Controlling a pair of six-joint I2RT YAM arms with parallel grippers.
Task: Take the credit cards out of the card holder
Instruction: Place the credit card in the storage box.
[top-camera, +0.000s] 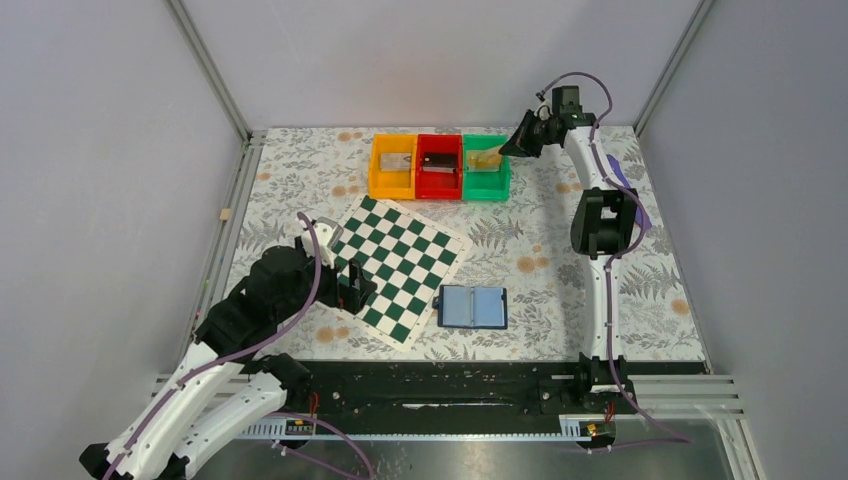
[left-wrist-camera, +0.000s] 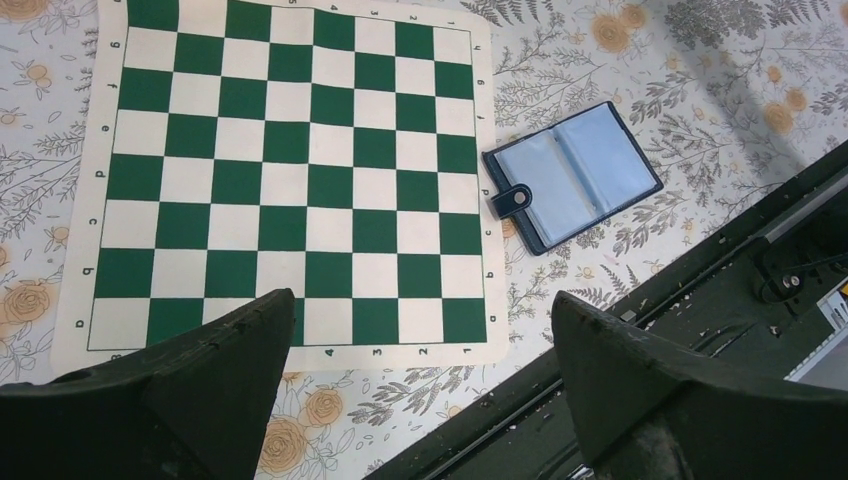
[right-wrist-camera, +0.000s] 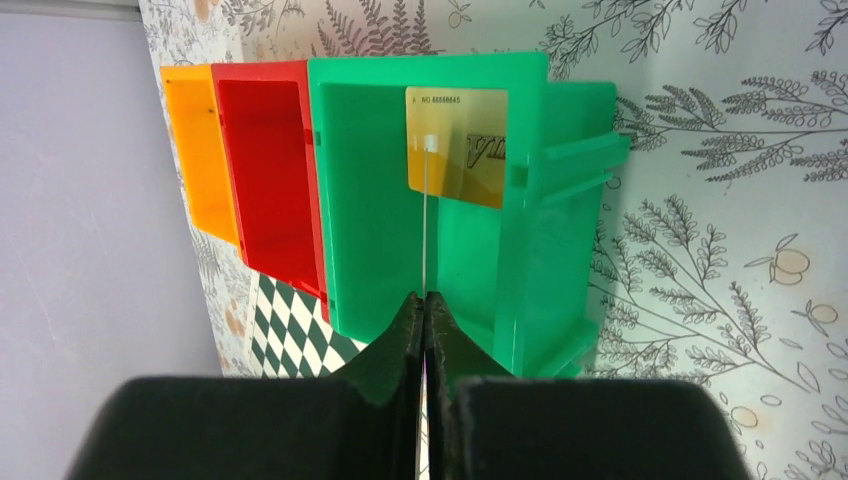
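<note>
The card holder lies open and flat on the table right of the chessboard; it also shows in the left wrist view, and I see no card in its pale blue pockets. My right gripper is at the far end over the green bin, shut on a thin card seen edge-on. A tan-gold credit card sits inside that bin. My left gripper is open and empty above the chessboard's near corner.
A green-and-white chessboard mat lies mid-table. An orange bin holds a grey card and a red bin holds a dark card, both left of the green bin. The black base rail runs along the near edge.
</note>
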